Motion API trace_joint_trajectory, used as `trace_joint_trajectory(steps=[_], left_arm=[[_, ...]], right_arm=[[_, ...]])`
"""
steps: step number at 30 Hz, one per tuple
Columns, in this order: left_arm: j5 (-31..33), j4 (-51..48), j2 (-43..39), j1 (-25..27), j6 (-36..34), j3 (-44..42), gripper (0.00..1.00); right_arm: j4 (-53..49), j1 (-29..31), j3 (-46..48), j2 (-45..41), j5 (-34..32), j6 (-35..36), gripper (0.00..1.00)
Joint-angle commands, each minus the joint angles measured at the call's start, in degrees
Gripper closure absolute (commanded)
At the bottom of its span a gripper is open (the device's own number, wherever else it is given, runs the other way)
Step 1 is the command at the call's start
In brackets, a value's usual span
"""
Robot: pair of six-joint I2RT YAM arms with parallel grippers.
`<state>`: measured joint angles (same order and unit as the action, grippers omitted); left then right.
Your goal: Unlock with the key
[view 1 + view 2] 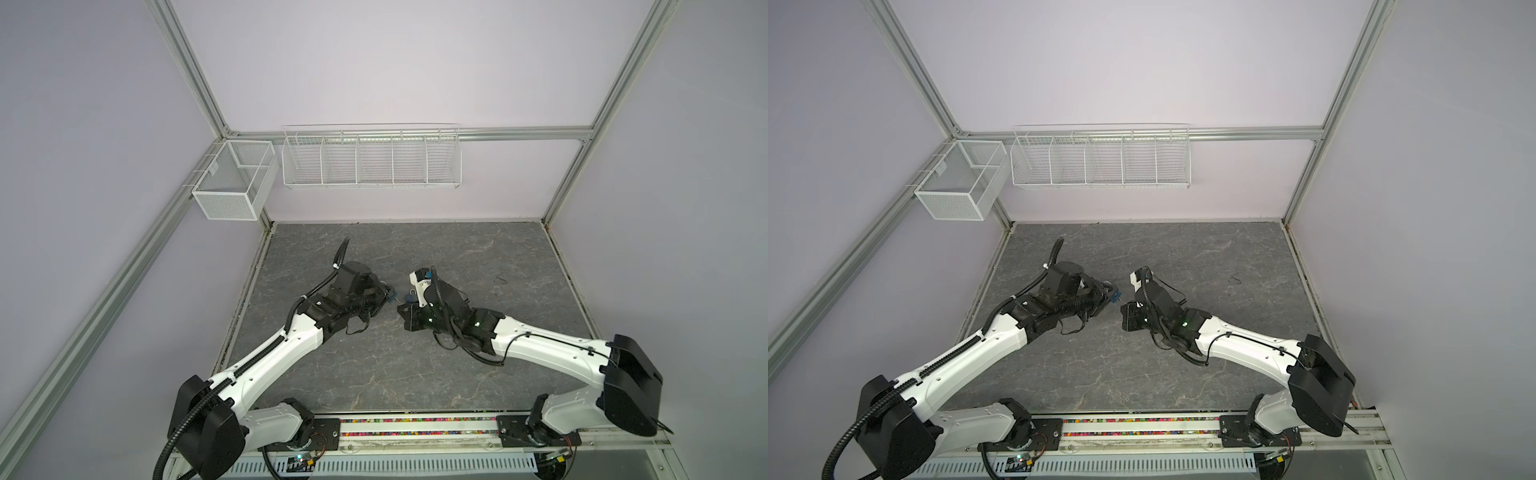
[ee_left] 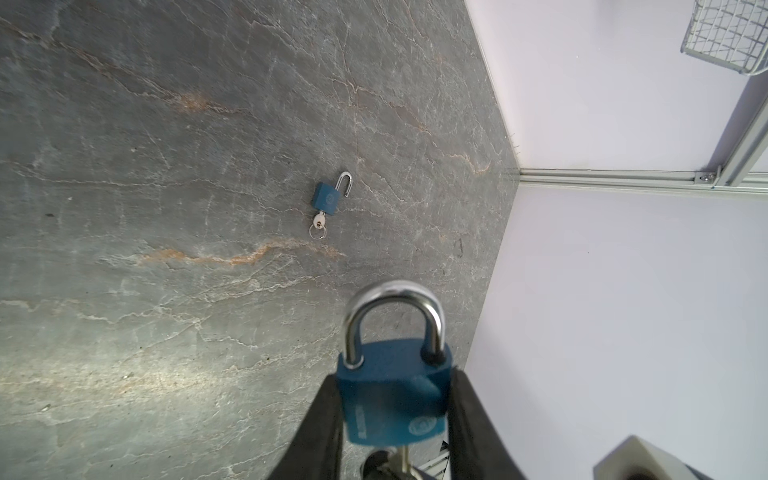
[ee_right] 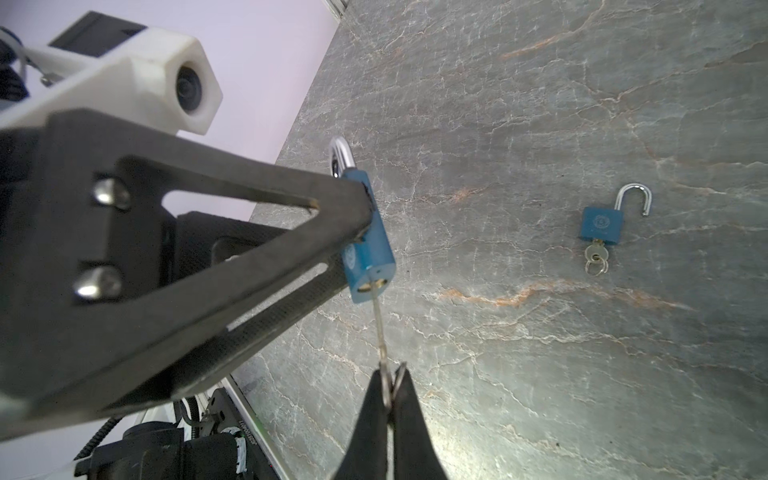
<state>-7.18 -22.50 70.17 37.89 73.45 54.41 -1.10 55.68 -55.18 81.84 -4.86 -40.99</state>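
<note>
My left gripper (image 2: 392, 376) is shut on the sides of a blue padlock (image 2: 390, 386), which it holds above the table. The silver shackle (image 2: 392, 316) has both legs in the body. My right gripper (image 3: 390, 374) is shut on the head of a silver key (image 3: 380, 328). The key's blade tip sits in the keyhole on the padlock's (image 3: 370, 245) underside. In a top view the two grippers meet at mid-table, with the left gripper (image 1: 386, 294) facing the right gripper (image 1: 401, 309).
A second blue padlock (image 3: 601, 224) lies flat on the grey stone-patterned table (image 3: 540, 104), with its shackle swung open and a key with a ring (image 3: 595, 255) in it. White wire baskets (image 1: 372, 160) hang on the back wall. Walls close off both sides.
</note>
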Motion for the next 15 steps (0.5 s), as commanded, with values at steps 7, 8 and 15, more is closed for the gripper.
trace_joint_trajectory(steps=[7, 8, 15], left_arm=[[-2.2, -0.4, -1.7, 0.2, 2.1, 0.1, 1.00], [-2.2, 0.0, -1.9, 0.3, 2.6, 0.0, 1.00], [-3.3, 0.4, -1.6, 0.5, 2.6, -0.2, 1.00]], right_arm=[[4.5, 0.5, -0.4, -1.6, -2.3, 1.5, 0.94], [5.4, 0.9, -0.3, -1.6, -2.6, 1.5, 0.94], [8.9, 2.2, -0.3, -1.3, -5.5, 5.8, 0.94]])
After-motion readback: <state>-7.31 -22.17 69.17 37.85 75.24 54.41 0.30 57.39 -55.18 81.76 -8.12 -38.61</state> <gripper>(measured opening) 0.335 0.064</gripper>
